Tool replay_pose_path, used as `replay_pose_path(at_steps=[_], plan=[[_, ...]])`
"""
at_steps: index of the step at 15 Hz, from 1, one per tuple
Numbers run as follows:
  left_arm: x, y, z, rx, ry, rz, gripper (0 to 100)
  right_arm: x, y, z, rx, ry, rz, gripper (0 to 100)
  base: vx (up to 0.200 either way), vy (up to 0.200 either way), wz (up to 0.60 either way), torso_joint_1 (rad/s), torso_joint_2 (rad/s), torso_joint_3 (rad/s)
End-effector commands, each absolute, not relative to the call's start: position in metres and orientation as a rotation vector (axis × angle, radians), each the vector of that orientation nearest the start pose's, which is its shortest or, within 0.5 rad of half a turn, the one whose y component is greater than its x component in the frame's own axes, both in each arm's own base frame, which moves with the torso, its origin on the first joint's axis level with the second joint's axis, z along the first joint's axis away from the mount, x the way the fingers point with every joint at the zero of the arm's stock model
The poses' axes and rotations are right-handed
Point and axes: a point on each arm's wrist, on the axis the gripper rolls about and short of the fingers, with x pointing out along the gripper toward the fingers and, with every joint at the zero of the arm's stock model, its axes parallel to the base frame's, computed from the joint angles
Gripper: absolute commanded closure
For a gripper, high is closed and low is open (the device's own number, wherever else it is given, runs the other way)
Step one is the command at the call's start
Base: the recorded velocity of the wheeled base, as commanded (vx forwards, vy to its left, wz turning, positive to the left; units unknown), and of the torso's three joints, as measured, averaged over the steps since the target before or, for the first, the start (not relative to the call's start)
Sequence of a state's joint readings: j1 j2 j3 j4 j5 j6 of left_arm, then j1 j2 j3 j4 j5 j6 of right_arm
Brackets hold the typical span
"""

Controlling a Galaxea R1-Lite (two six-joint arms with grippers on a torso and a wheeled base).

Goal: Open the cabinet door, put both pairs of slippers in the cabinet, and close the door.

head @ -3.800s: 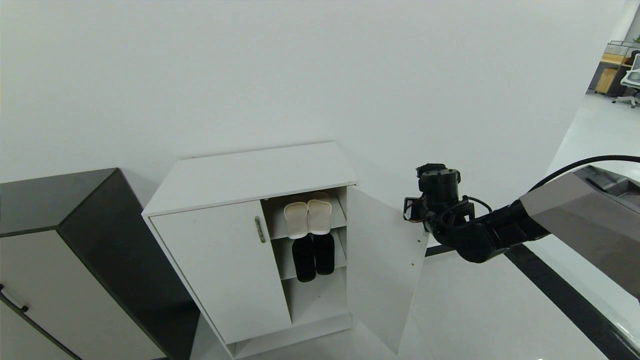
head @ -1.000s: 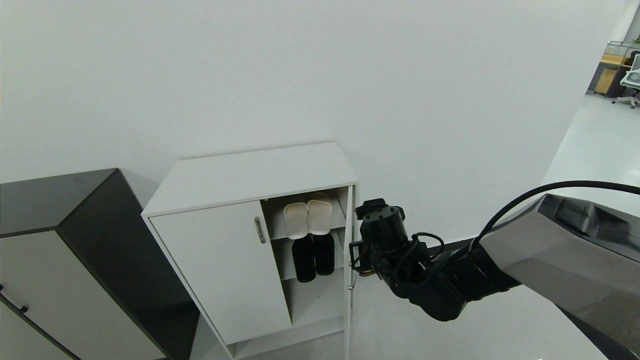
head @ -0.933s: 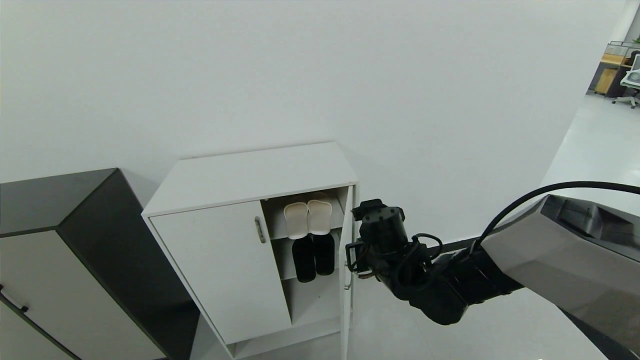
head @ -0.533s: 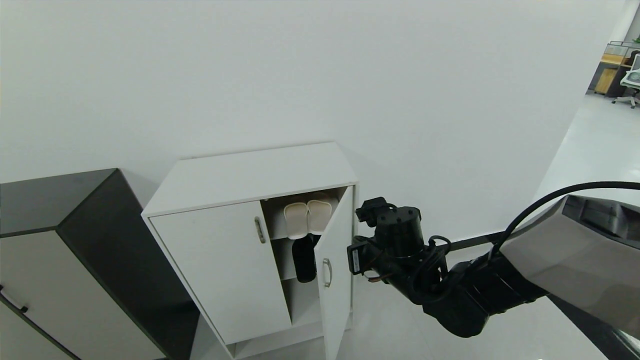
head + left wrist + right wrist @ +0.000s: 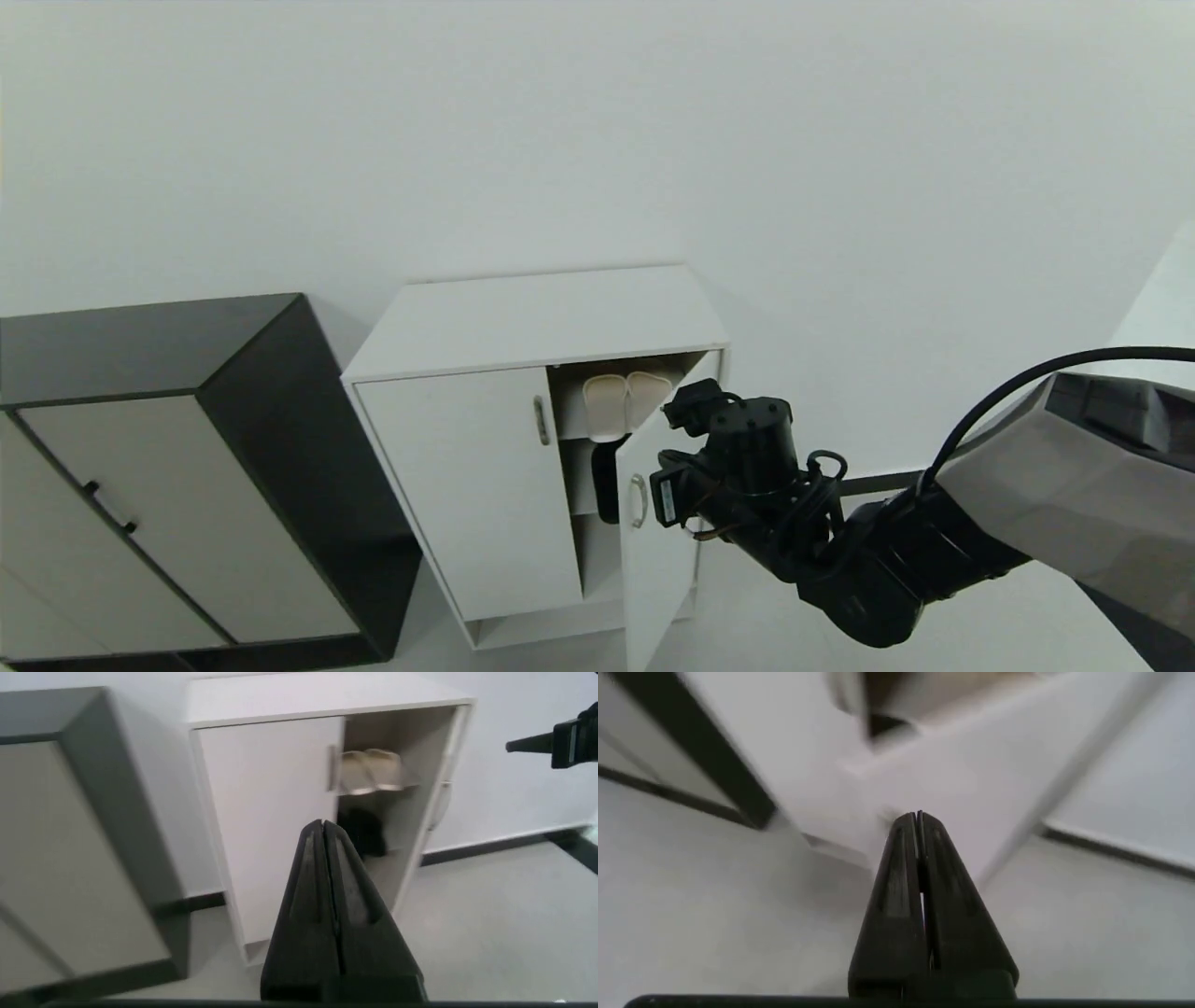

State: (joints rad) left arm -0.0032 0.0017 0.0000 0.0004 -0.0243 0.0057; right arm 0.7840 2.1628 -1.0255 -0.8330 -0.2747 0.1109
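Observation:
The white cabinet (image 5: 541, 322) has its left door shut and its right door (image 5: 658, 551) standing partly ajar. White slippers (image 5: 618, 401) lie on the top shelf, and black slippers (image 5: 607, 481) sit on the shelf below, half hidden by the door. My right gripper (image 5: 689, 399) is shut and rests against the door's outer face near its top edge, above the handle (image 5: 638, 499). In the right wrist view its shut fingers (image 5: 919, 819) meet the white door panel (image 5: 999, 789). My left gripper (image 5: 322, 827) is shut and empty, well back from the cabinet (image 5: 271, 793).
A black cabinet with pale doors (image 5: 140, 448) stands just left of the white one. A white wall runs behind both. Bare pale floor (image 5: 775, 625) lies in front and to the right, with a dark baseboard (image 5: 873, 481) along the wall.
The right door has swung from wide open to partly ajar with my right gripper against it. The head camera has shifted, so both cabinets sit further right in the picture.

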Motion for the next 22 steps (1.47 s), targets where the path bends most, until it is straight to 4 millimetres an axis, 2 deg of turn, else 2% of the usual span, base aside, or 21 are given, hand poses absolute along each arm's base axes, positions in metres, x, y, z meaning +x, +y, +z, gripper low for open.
replay_pose_path(at_steps=[1,3,5,7,9,15,18,22], plan=[[-0.023,0.000,0.076,0.006,0.001,-0.028,100,0.290,0.280,0.088,-0.038,0.278,0.506,100,0.000,0.000,0.00,0.000,0.00,0.000],[-0.023,0.000,0.076,0.006,0.001,-0.028,100,0.291,0.272,0.086,-0.015,0.230,0.569,100,0.000,0.000,0.00,0.000,0.00,0.000],[-0.023,0.000,0.076,0.006,0.000,-0.028,100,0.292,0.256,0.082,0.008,0.220,0.646,100,0.000,0.000,0.00,0.000,0.00,0.000],[-0.023,0.000,0.076,0.006,0.000,-0.028,100,0.293,0.235,0.072,0.003,0.267,0.674,100,0.000,0.000,0.00,0.000,0.00,0.000],[-0.023,0.000,0.076,0.006,0.001,-0.028,100,0.289,0.227,0.065,-0.001,0.299,0.690,100,0.000,0.000,0.00,0.000,0.00,0.000],[-0.023,0.000,0.076,0.006,0.000,-0.028,100,0.291,0.226,0.039,-0.014,0.339,0.677,100,0.200,0.000,0.00,0.001,0.00,0.003],[-0.023,0.000,0.076,0.006,0.000,-0.028,100,0.296,0.224,0.040,-0.009,0.332,0.667,100,0.000,0.000,0.00,0.000,0.00,0.000],[-0.023,0.000,0.076,0.006,0.000,-0.028,100,0.312,0.230,0.038,0.002,0.303,0.656,100,0.000,0.000,0.00,0.000,0.00,0.000]])
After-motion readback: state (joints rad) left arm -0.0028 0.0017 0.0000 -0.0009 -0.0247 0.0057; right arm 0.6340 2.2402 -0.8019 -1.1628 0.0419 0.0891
